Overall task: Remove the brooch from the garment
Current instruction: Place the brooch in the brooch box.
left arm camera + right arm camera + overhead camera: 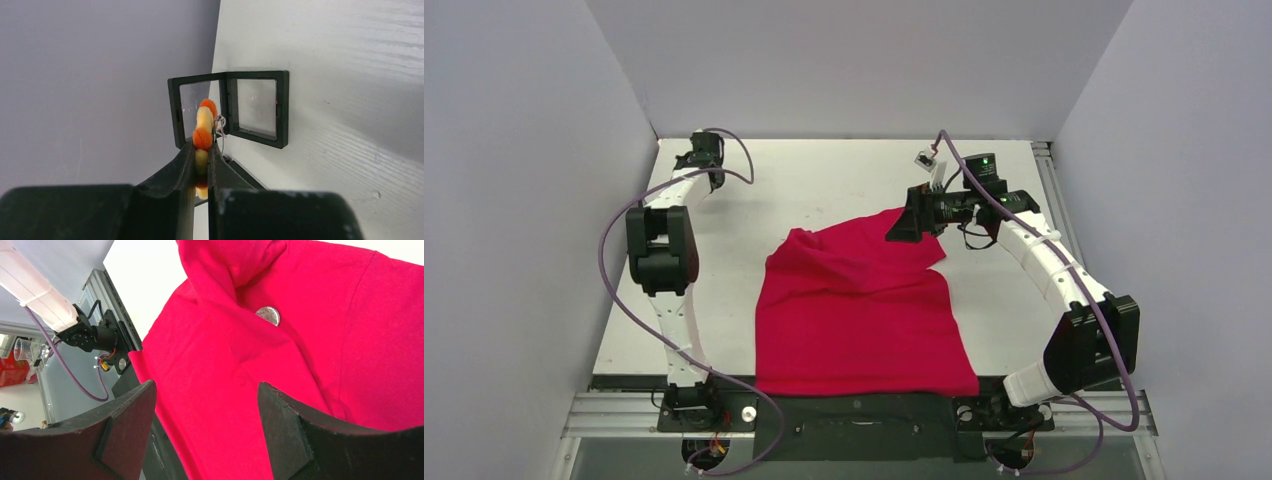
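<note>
Only the left wrist cam shows the brooch point(202, 138), pinched in the left jaws; right jaws wide open over the shirt point(854, 320).

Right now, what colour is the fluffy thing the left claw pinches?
Orange and pale yellow brooch; left wrist view shows it best.

The fingers point(175, 175) of my left end effector point(202, 152) are matt black plastic, faintly grainy. Pinched between them, the brooch point(202, 136) looks like fuzzy orange and yellow felt balls, with a thin bright metal pin point(220, 122) beside them. Just ahead, the display case point(283, 107) is black plastic framing clear, glossy film. The white tabletop point(350, 60) is matt and faintly streaked. Beyond my right end effector point(206, 390), the garment point(320, 350) is soft matt red cloth carrying a shiny silver metal disc point(268, 315).
</note>
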You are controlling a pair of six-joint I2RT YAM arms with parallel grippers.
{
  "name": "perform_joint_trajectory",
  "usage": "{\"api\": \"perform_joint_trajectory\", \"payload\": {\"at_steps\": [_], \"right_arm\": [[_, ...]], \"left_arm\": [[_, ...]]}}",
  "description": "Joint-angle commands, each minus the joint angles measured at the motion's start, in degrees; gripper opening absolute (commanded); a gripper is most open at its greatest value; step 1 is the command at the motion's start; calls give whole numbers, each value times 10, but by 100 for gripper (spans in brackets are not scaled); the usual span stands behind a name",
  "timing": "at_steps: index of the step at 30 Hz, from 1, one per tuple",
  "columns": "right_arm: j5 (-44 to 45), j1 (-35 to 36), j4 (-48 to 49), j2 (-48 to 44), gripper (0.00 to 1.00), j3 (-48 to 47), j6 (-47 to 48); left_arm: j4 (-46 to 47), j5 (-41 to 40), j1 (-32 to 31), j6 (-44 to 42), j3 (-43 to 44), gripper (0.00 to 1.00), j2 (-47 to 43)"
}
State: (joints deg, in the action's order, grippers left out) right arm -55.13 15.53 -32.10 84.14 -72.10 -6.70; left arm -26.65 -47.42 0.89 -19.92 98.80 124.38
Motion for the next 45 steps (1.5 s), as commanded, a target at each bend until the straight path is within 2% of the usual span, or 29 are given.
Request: {"api": "perform_joint_trajectory", "payload": {"at_steps": [1,8,11,15,18,20,24,30,31,33,35,36,37,38,40,42,45], "right_arm": [[-23,-7,1,-8,69,-13,17],[-31,-11,21,-4,69,3,0],[-33,-12,26,1,69,3,-5],[-37,-14,25,8,69,4,-3],[-38,-17,23,15,69,1,0],[-39,-17,22,18,69,0,-1],[-39,-17,23,24,69,-2,-1],[-37,-17,17,38,69,-12,8],[-35,-17,11,42,69,-17,11],[-24,-16,-4,51,69,-26,21],[-9,-15,-25,61,69,-35,44],[4,-12,-40,64,69,-37,51],[12,-10,-48,69,68,-44,60],[26,-7,-63,73,68,-47,71],[45,0,-85,85,67,-60,94],[64,7,-98,99,65,-73,110],[75,9,-92,130,61,-94,105]], "left_arm": [[64,-62,3,-36,32,1,25],[97,-70,9,-66,37,4,63],[100,-65,8,-72,44,9,75],[73,-57,9,-62,74,15,102],[19,-39,9,-34,98,18,114],[-13,-24,8,-17,112,25,115],[-74,20,0,15,133,47,98],[-169,90,-18,68,168,59,56],[-186,119,-24,79,176,62,40],[-202,178,-29,88,180,73,8],[-208,249,-34,89,175,95,-27],[-210,281,-35,88,174,98,-39],[-222,365,-35,79,177,97,-59],[-228,412,-34,73,178,97,-69],[-235,612,-30,60,163,96,-108],[-224,730,-37,57,131,96,-134],[-188,837,-61,75,82,97,-155]]}}
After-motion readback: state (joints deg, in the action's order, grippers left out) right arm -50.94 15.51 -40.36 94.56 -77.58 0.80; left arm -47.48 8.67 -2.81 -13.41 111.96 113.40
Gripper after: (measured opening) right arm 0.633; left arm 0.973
